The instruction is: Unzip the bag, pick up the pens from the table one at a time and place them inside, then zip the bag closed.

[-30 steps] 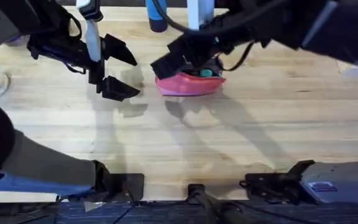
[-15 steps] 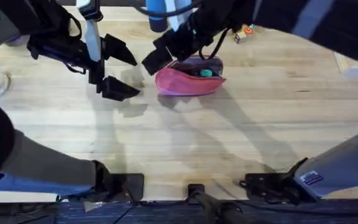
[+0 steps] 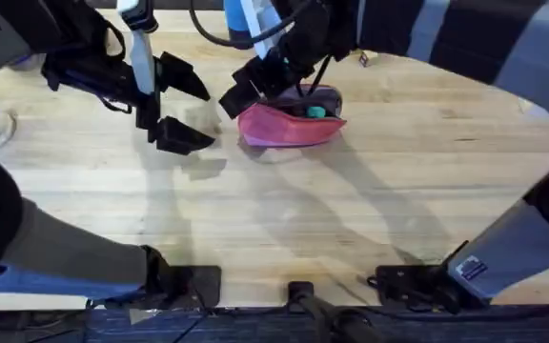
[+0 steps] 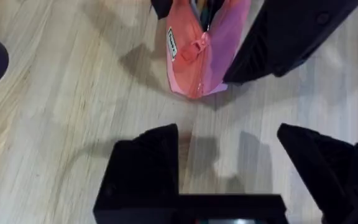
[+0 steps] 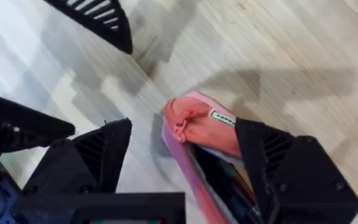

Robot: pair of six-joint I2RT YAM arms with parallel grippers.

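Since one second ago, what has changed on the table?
The right gripper has moved toward the bag's left end and straddles it with open fingers. The left gripper stayed open beside it, and the bag kept its place, still unzipped.

From above the arm bases we look down and forward across the tabletop [image 3: 370, 191]. Left wrist camera: looks down past its own hand [image 4: 229, 168], close to the wood, the bag [image 4: 201, 53] just beyond its fingertips. Right wrist camera: closer still, its hand [image 5: 185, 168] astride that bag [image 5: 197, 124]. All three views share the bag [image 3: 289, 122].
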